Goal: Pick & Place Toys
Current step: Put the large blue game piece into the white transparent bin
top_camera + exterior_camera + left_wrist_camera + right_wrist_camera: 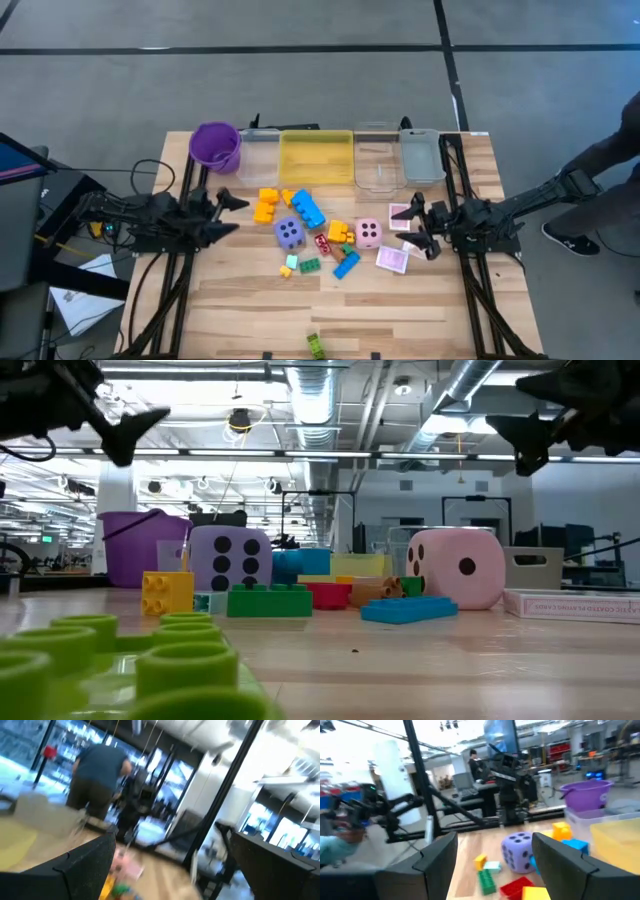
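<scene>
Green block (130, 670) bumps sat right up against the low camera. Behind them the purple die (230, 560), pink die (457, 567) and other blocks lay on the wooden table (450, 670), with a big workshop room beyond.

From above, most of the toys lay in a heap mid-table. The yellow tray (316, 157) and clear tray (378, 160) looked empty, so I think nothing was done yet.

The left gripper (228, 212) hung open and empty. The right gripper (420, 226) was open too, just beside the pink cards (393, 259).

A person (97, 777) stood behind, seen from the left wrist.
</scene>
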